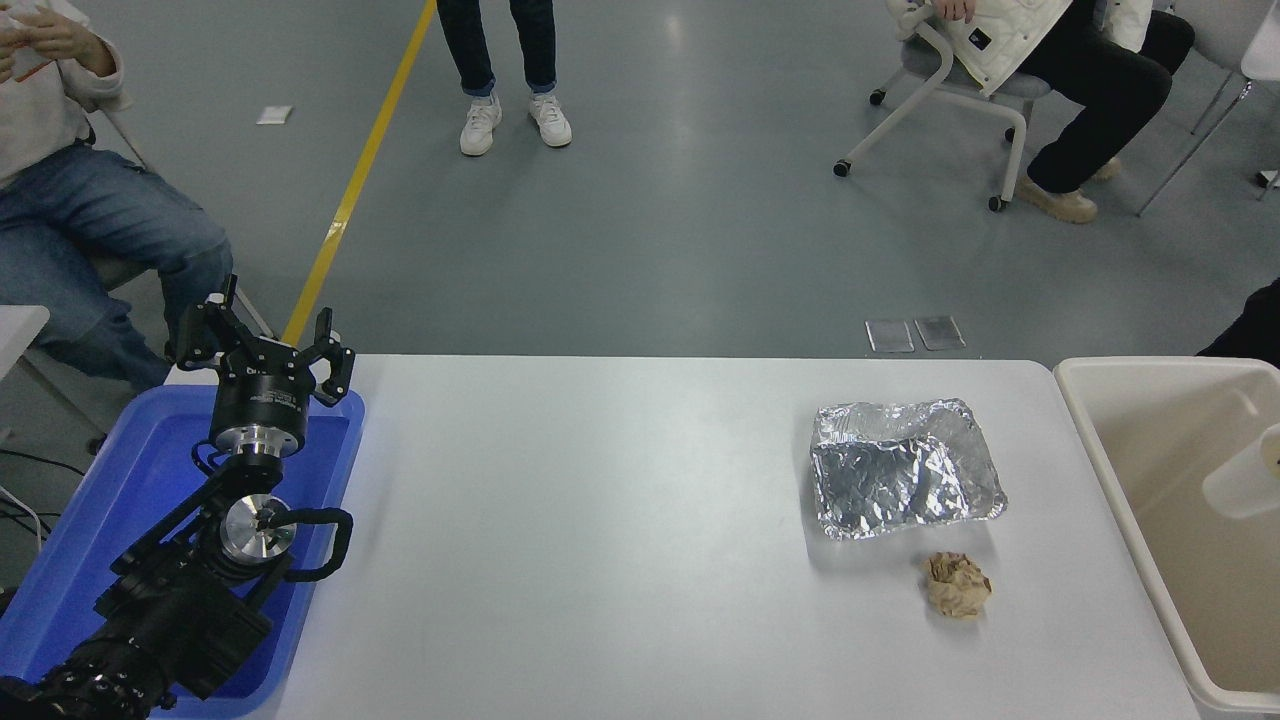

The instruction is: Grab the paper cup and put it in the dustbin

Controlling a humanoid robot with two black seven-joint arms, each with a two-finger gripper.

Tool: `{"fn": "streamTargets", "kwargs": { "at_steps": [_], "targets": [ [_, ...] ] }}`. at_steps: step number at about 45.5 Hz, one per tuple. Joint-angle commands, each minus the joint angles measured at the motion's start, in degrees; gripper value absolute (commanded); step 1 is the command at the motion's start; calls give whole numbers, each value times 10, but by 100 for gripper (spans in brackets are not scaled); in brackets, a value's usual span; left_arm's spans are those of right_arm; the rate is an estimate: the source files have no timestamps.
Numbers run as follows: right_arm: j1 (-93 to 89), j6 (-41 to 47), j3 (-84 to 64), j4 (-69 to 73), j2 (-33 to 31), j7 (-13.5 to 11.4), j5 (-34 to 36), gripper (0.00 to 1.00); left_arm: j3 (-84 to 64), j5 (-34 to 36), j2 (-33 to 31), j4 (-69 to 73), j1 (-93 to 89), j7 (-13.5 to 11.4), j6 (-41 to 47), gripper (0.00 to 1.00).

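Observation:
The paper cup (pixel 1243 482) is a small white tapered cup. It is held tilted by my right gripper over the dustbin (pixel 1105 470) at the picture's right edge, blurred and partly cut off by the frame. The dustbin is a large cream rectangular bin standing against the table's right end. My left gripper (pixel 262 335) is parked over the blue tray at the lower left, its fingers spread open and empty. My right arm and gripper are out of view.
A crinkled silver foil tray (pixel 905 468) and a crumpled brown paper ball (pixel 957 585) lie on the white table (pixel 600 520) near the dustbin. A blue plastic tray (pixel 110 500) sits at the left. People sit and stand beyond the far edge.

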Motion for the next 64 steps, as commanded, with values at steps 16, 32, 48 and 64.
{"fn": "streamTargets", "kwargs": {
  "at_steps": [16, 32, 48, 64],
  "targets": [
    [-30, -2, 69, -8, 32, 1, 5, 100, 0, 0, 0, 0, -1, 0, 0, 99],
    [-7, -1, 154, 84, 9, 2, 7, 100, 0, 0, 0, 0, -1, 0, 0, 99],
    [90, 4, 98, 389, -168, -1, 10, 100, 0, 0, 0, 0, -1, 0, 0, 99],
    [539, 14, -415, 584, -215, 0, 10, 100, 1, 0, 0, 0, -1, 0, 0, 99]
  ]
}}
